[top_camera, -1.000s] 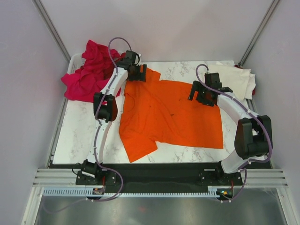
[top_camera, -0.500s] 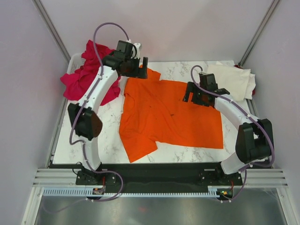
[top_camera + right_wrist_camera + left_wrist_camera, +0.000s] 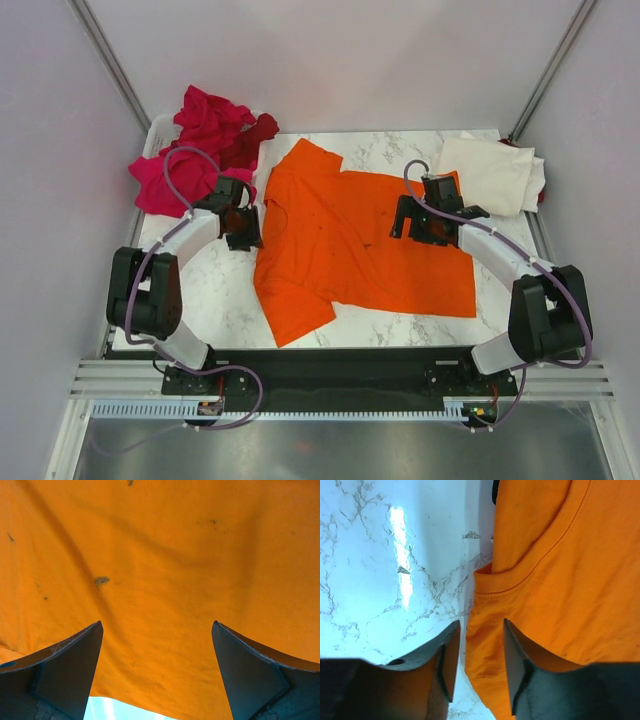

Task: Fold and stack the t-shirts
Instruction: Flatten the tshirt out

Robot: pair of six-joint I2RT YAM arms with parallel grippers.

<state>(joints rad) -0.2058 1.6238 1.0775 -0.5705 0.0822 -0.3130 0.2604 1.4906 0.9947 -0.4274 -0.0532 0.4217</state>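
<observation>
Seen from above, the orange t-shirt (image 3: pixel 350 245) lies spread on the middle of the bench (image 3: pixel 190 290), left tool (image 3: pixel 243 224) at its left edge, right tool (image 3: pixel 416 222) over its right side; the left wrist view shows that tool slightly open astride the edge, probably best closed once cloth sits deep, and the right wrist view shows wide-open fingers likely needing a lower, single-layer pinch.

Marble-patterned tabletop (image 3: pixel 190 290). White basket (image 3: pixel 157 130), far left corner. 2 slanted metal posts, far left (image 3: pixel 110 60) and far right (image 3: pixel 550 70). Aluminium rail (image 3: pixel 340 382), near edge.
</observation>
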